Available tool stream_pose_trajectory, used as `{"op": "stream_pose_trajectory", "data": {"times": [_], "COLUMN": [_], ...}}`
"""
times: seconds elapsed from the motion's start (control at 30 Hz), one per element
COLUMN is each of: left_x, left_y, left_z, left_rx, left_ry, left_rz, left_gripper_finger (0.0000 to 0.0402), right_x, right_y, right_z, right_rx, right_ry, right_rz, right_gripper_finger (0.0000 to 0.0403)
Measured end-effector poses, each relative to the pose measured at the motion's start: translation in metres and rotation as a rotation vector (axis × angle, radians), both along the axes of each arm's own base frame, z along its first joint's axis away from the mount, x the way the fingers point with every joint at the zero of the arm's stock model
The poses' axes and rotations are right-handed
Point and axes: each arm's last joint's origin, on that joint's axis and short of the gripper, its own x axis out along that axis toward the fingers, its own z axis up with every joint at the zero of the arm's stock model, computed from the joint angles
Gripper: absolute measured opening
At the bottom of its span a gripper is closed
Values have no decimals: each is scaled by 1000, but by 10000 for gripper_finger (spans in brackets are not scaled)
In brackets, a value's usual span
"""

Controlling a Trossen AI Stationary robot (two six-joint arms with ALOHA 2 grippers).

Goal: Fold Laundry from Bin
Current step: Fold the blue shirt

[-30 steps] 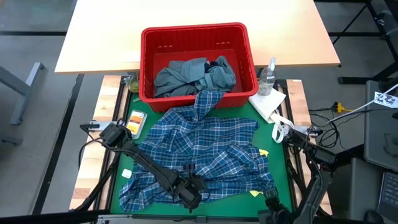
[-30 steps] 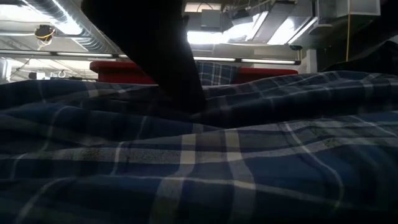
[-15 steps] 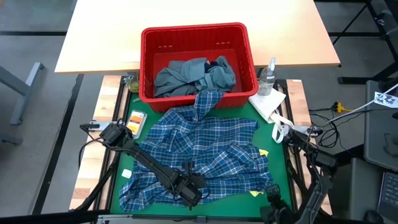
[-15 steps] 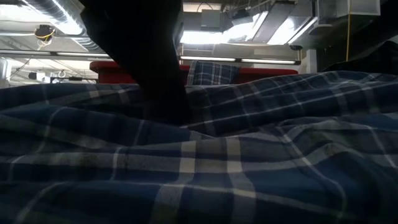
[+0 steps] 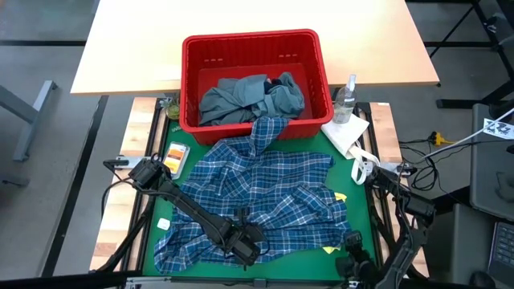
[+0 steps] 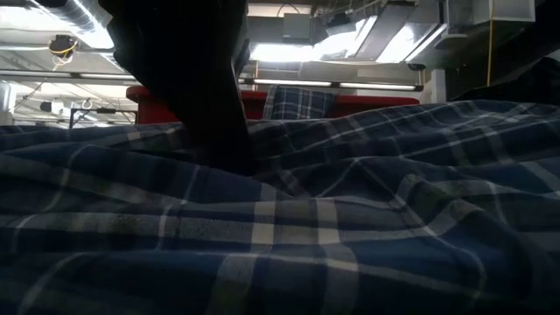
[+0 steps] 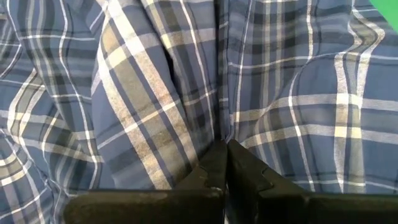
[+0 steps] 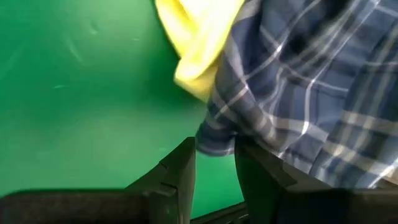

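With the left gripper (image 7: 225,163) pinched tight on a fold of the plaid shirt (image 5: 257,201), spread over the green surface (image 5: 161,210) before the bin (image 5: 255,42), lifting may drag everything. The right gripper (image 8: 214,163), jaws partly apart, seemingly straddles the hem.

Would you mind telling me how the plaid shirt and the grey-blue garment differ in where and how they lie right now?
The plaid shirt is spread wide over the green mat, while the grey-blue garment sits bunched inside the red bin. The plaid shirt has one end draped over the bin's near rim; the grey-blue garment stays within the walls. The left gripper is shut on the plaid shirt; nothing touches the grey-blue garment. Both are unfolded.
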Motion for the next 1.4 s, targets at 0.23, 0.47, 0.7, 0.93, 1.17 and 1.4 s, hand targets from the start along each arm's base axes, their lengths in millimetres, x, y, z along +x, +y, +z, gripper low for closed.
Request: {"op": "stream_pose_trajectory", "data": {"times": [0.23,0.47,0.7,0.93,1.17,1.4], "left_x": [0,0,0,0,0,0], "left_y": [0,0,0,0,0,0], "left_z": [0,0,0,0,0,0], "left_rx": [-1,-1,-1,-1,-2,-3], "left_ry": [0,1,2,1,1,1], "left_rz": [1,1,1,1,1,4], "left_gripper_finger": [0,0,0,0,0,0], "right_x": [2,3,6,6,5,5], "right_y": [-1,1,7,7,7,7], "right_z": [-3,-4,-6,-6,-6,-6], "right_rx": [-12,15,71,67,80,86], "right_ry": [-97,-137,-195,-199,-160,-141], "right_rz": [-6,-49,-37,-35,-50,-49], "right_gripper_finger": [112,112,112,106,48,6]}}
